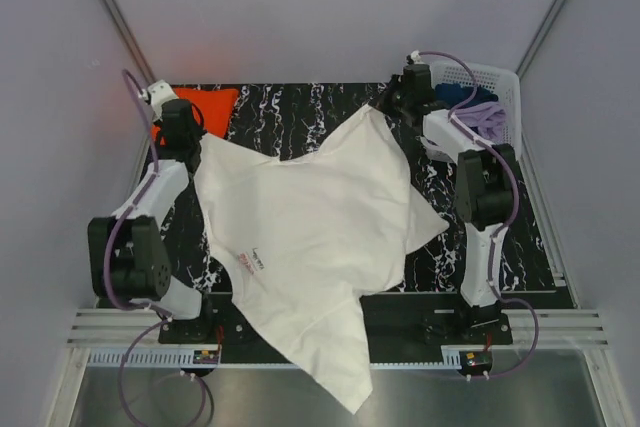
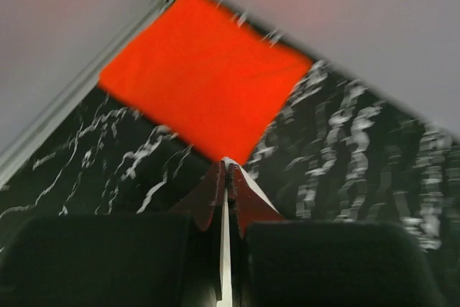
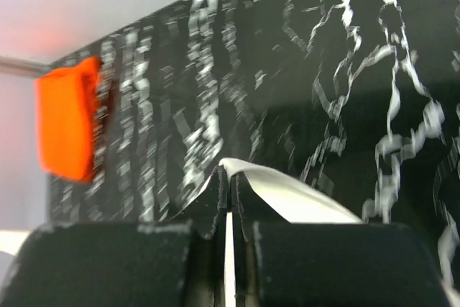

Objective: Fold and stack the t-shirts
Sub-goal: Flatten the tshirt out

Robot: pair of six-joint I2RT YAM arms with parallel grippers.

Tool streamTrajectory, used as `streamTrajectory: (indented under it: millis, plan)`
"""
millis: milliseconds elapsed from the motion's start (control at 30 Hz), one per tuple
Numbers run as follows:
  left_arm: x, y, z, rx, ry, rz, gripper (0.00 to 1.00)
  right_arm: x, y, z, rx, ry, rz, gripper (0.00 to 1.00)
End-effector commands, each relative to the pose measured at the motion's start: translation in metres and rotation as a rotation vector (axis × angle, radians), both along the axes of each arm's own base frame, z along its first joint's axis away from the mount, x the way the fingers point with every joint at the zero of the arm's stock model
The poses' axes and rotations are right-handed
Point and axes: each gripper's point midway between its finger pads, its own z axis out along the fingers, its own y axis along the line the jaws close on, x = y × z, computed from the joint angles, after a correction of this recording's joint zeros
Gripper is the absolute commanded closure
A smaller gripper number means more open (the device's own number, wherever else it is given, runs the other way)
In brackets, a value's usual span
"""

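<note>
The large white t-shirt (image 1: 310,237) with small red print hangs stretched between both arms, draping over the black marbled table (image 1: 290,117) and past its near edge. My left gripper (image 1: 192,147) is shut on the shirt's left corner; white cloth (image 2: 226,249) shows pinched between its fingers. On the far right corner my right gripper (image 1: 395,107) is shut too, with white fabric (image 3: 287,195) caught in its jaws. A folded orange t-shirt (image 1: 200,107) lies flat at the far left corner, seen just beyond the left gripper (image 2: 227,170) as an orange t-shirt (image 2: 205,88) and at the left of the right wrist view (image 3: 68,131).
A white plastic basket (image 1: 495,97) holding blue and purple cloth stands at the far right of the table. Grey walls enclose the back and sides. A metal rail (image 1: 330,342) runs along the near edge by the arm bases.
</note>
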Motion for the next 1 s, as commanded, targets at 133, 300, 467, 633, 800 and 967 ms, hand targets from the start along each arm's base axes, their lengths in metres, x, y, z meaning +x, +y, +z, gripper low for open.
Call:
streamTrajectory:
  millis: [133, 300, 467, 633, 800, 967]
  plan:
    - [0.071, 0.051, -0.002, -0.02, -0.063, 0.078, 1.0, 0.1, 0.028, -0.008, -0.028, -0.153, 0.077, 1.0]
    - [0.076, 0.06, 0.015, 0.014, -0.096, 0.075, 1.0, 0.123, 0.03, -0.003, -0.044, -0.173, 0.064, 1.0]
    - [0.081, 0.056, 0.057, 0.046, -0.15, 0.03, 1.0, 0.129, 0.028, 0.026, -0.028, -0.233, 0.046, 1.0]
    - [0.066, 0.056, 0.108, 0.089, -0.218, 0.029, 1.0, 0.123, 0.021, 0.045, -0.044, -0.277, 0.045, 1.0]
    - [0.045, 0.056, 0.124, 0.111, -0.229, 0.034, 1.0, 0.122, 0.015, 0.047, -0.043, -0.272, 0.053, 1.0]
    - [0.014, 0.05, 0.17, 0.096, -0.318, 0.031, 1.0, 0.112, 0.01, 0.079, -0.03, -0.28, 0.053, 1.0]
